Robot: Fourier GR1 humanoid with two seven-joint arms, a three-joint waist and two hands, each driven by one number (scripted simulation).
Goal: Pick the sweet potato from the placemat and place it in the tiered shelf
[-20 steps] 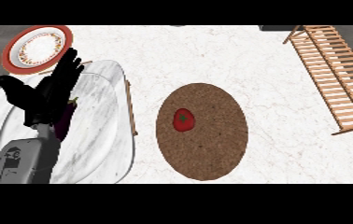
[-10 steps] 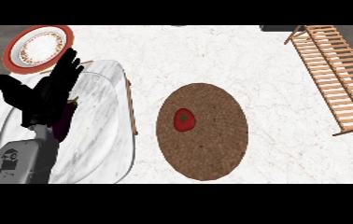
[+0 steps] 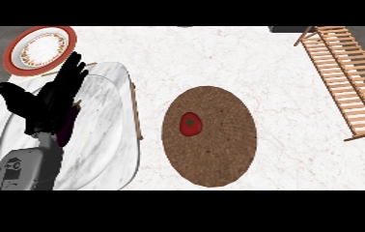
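A brown woven oval placemat [image 3: 214, 151] lies in the middle of the counter. On its upper left part rests a small red round item with a green spot [image 3: 190, 123]; it looks more like a tomato than a sweet potato. The slatted wooden tiered shelf [image 3: 336, 71] stands at the far right. My left hand [image 3: 51, 99] is at the left edge, open with fingers pointing up, well apart from the placemat. The right hand does not show.
A white marble board [image 3: 103, 129] lies under the left hand, with a dark purple vegetable [image 3: 68, 124] partly hidden by the hand. A thin wooden strip [image 3: 135, 112] runs along the board's right side. A red-rimmed plate [image 3: 40, 49] sits at the top left.
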